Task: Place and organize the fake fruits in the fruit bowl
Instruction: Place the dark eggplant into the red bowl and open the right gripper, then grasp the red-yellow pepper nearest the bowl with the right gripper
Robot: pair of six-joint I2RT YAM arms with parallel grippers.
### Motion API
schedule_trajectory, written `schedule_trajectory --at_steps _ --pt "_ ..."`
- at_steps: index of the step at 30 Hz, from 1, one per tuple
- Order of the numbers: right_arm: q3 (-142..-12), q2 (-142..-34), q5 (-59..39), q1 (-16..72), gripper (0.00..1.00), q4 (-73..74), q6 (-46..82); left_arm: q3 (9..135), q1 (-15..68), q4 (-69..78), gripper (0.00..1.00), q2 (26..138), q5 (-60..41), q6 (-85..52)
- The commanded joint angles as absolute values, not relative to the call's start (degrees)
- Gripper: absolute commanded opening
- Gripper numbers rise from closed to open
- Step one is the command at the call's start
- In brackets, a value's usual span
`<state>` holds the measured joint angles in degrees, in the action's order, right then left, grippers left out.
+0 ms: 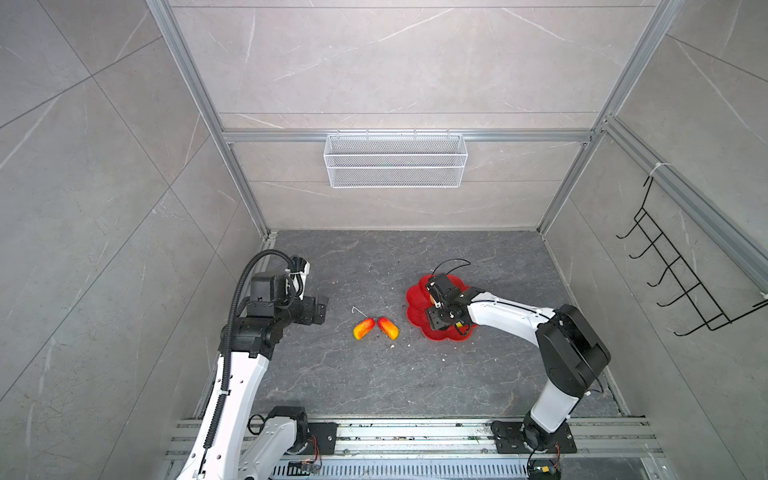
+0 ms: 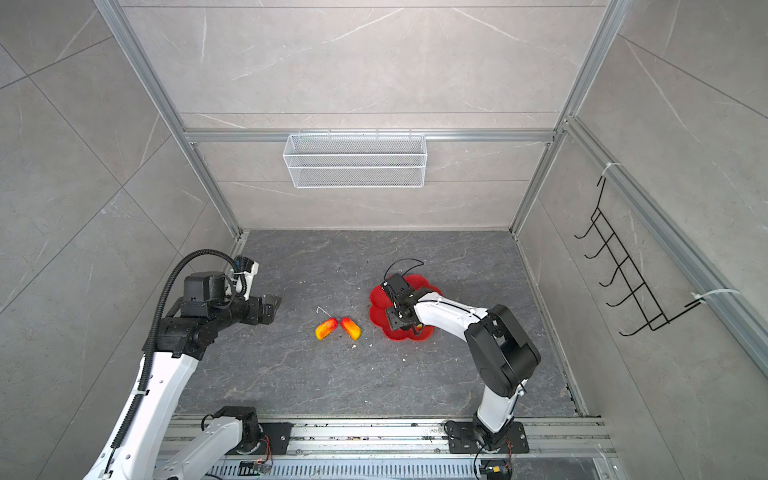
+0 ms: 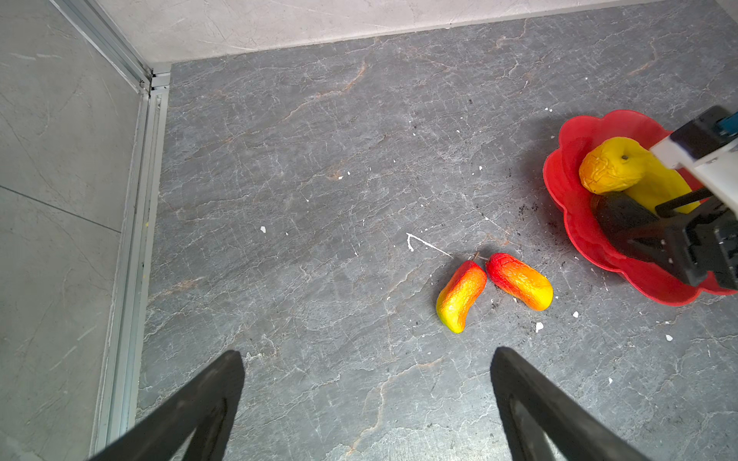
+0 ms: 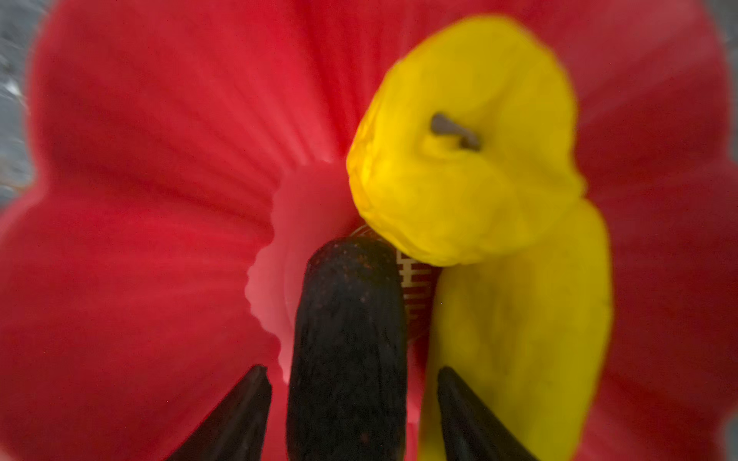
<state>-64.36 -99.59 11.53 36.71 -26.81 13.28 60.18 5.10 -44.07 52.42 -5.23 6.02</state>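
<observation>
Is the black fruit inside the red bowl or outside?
Inside. The black fruit lies on the red bowl's floor, beside the round yellow fruit and the long yellow fruit.

Red petalled bowl (image 3: 567, 191) holds a round yellow fruit (image 3: 611, 167), long yellow fruit (image 3: 663, 191) and black fruit (image 3: 617, 213); two red-orange-yellow fruits (image 3: 459, 295) (image 3: 519, 281) lie nearby on the tabletop (image 3: 319, 199), red ends touching

Left oblong fruit (image 1: 363, 328) touches right oblong fruit (image 1: 388, 327); at their 3 o'clock, the fruit bowl (image 1: 415, 301) holds the round fruit (image 3: 611, 165), elongated fruit (image 3: 663, 187) and oval fruit (image 3: 619, 215).

Five fruits (image 3: 459, 295), one bowl (image 3: 559, 187)
</observation>
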Motion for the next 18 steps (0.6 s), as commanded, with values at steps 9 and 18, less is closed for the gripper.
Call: schedule_trajectory --at_steps 9,18 --pt "-74.9 -94.1 6.8 40.2 1.0 -33.3 4.1 60.5 4.7 -43.3 1.0 52.4 -6.1 6.4" --pt "-82.0 -105.6 3.7 51.8 1.0 -30.3 0.2 60.2 4.7 -42.9 1.0 51.4 -7.5 6.0"
